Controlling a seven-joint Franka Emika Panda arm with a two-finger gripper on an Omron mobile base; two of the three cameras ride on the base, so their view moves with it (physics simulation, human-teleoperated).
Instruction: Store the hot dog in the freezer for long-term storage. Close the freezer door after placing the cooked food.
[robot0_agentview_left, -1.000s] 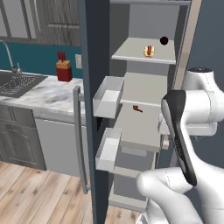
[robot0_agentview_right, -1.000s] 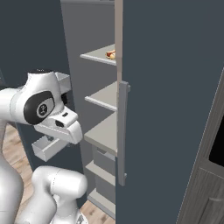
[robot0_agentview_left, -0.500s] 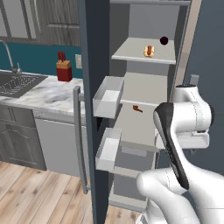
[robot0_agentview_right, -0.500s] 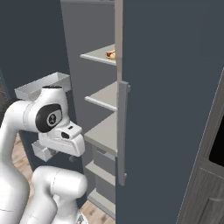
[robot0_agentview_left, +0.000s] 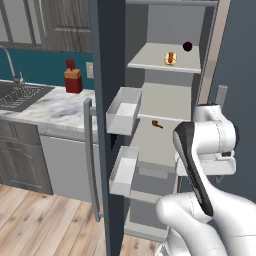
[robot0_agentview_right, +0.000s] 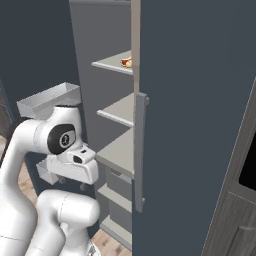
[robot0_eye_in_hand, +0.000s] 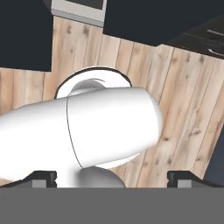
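On the left of my left base view, a marble counter (robot0_agentview_left: 55, 107) carries a red knife block (robot0_agentview_left: 73, 80) beside a steel sink (robot0_agentview_left: 17, 94). Next comes the freezer door (robot0_agentview_left: 107, 115), swung wide and seen edge-on, its grey bar handle (robot0_agentview_left: 90, 155) facing the kitchen and two white bins (robot0_agentview_left: 123, 110) hanging on its inner side. Right of it the freezer (robot0_agentview_left: 165, 100) stands open; the hot dog (robot0_agentview_left: 170, 58) lies on the upper shelf, with a small dark round item (robot0_agentview_left: 187, 46) just behind and to its right. A small brown object (robot0_agentview_left: 156, 124) sits two shelves below. At far right my arm is folded low in front of the compartment. In the hand view, the gripper (robot0_eye_in_hand: 113, 176) points down at wood flooring, its fingertips (robot0_eye_in_hand: 43, 176) spread wide apart and holding nothing.
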